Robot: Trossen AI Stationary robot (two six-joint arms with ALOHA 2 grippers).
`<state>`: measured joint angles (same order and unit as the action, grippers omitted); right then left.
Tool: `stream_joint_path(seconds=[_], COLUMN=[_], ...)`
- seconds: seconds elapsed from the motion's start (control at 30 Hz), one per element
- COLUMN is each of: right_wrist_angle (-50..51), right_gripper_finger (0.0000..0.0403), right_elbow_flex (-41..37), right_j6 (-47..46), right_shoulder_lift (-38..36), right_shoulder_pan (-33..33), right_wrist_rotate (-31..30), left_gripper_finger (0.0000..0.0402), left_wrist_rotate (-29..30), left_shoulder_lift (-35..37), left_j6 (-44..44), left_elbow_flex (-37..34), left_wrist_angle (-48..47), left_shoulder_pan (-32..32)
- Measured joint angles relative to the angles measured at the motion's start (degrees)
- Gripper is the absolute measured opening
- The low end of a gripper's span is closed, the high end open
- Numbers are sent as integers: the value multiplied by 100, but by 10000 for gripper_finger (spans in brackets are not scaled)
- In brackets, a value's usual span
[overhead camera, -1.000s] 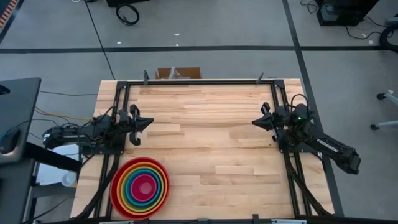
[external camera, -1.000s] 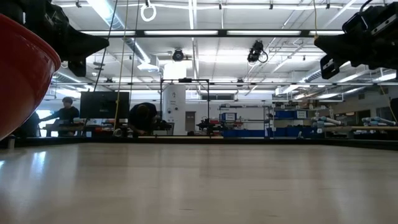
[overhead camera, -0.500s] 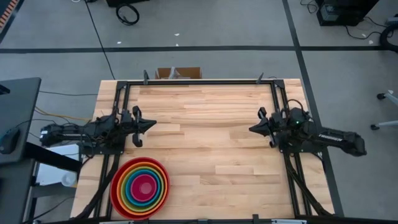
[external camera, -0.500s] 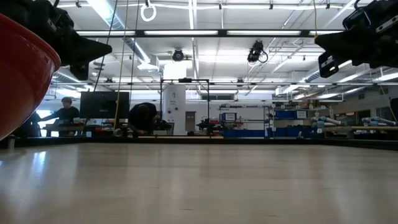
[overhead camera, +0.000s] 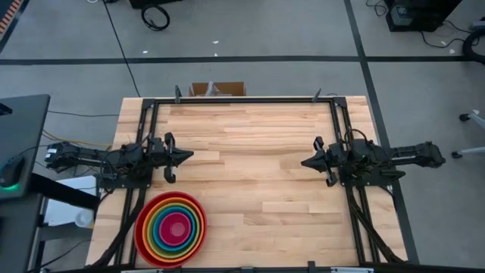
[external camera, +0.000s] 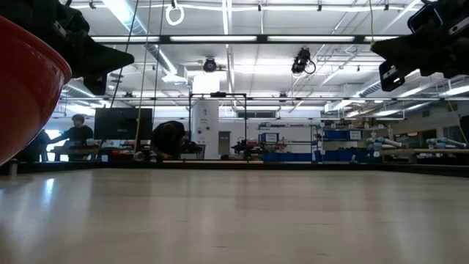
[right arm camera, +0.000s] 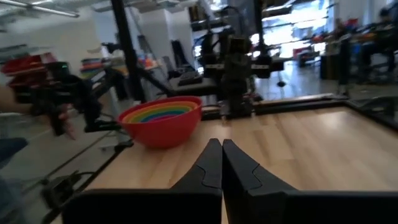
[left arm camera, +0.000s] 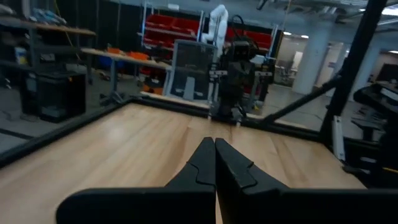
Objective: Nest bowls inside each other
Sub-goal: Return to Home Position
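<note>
A stack of nested bowls (overhead camera: pixel 170 229), red outermost with orange, yellow, green, blue and pink rings inside, rests on its base near the table's near left corner. Its red wall fills the left edge of the low view (external camera: pixel 26 88), and the stack also shows in the right wrist view (right arm camera: pixel 163 121). My left gripper (overhead camera: pixel 189 156) hovers shut over the table's left side, pointing level toward the right, farther from the near edge than the stack. My right gripper (overhead camera: pixel 303 162) hovers shut over the right side, pointing level toward the left. Both are empty, as the wrist views (left arm camera: pixel 215 146) (right arm camera: pixel 221 146) show.
Black frame rails (overhead camera: pixel 242 100) run along the far, left and right edges of the table. A cardboard box (overhead camera: pixel 217 89) sits just beyond the far edge. Bare wood (overhead camera: pixel 250 159) lies between the two grippers. People (external camera: pixel 170 139) work in the room behind.
My right arm has swung round from a slant until it lies straight across the table, so its gripper now points squarely at the left arm, with its tip a little nearer the near edge. My left gripper has turned slightly the same way. Both stayed shut. The bowls have not moved.
</note>
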<state>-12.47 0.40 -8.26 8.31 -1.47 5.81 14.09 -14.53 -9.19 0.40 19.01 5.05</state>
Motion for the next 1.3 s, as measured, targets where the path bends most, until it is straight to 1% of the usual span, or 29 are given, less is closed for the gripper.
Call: stream_joint_path(seconds=[0.07,0.2,0.4,0.53,0.73,0.8,0.87,1.0,1.1,1.3], right_wrist_angle=[-78,-314,-286,-292,-318,-319,-319,-322,-322,-324], right_gripper_finger=[3,5,7,7,8,8,8,9,9,9], right_elbow_flex=[0,0,0,0,-2,-2,-2,-2,-2,-2], right_j6=[71,71,-7,-123,-224,-224,-222,-215,-211,-211], right_shoulder_lift=[0,-6,-6,-6,-6,-6,-6,-6,-6,-6], right_shoulder_pan=[-29,-27,-27,-27,-25,-25,-25,-25,-25,-25], right_wrist_rotate=[-195,-283,-282,-281,-281,-281,-281,-281,-281,-279], left_gripper_finger=[0,0,0,0,0,0,0,0,0,0], left_wrist_rotate=[125,141,145,35,-24,-25,-25,-27,-27,-27], left_shoulder_lift=[-39,-48,-48,-43,-41,-41,-41,-48,-48,-48], left_j6=[140,256,387,447,958,995,779,-268,-789,-776], left_elbow_flex=[0,0,0,0,0,0,0,0,0,0], left_wrist_angle=[160,473,483,520,397,398,397,174,34,46], left_shoulder_pan=[9,-37,-35,5,53,24,20,31,31,31])
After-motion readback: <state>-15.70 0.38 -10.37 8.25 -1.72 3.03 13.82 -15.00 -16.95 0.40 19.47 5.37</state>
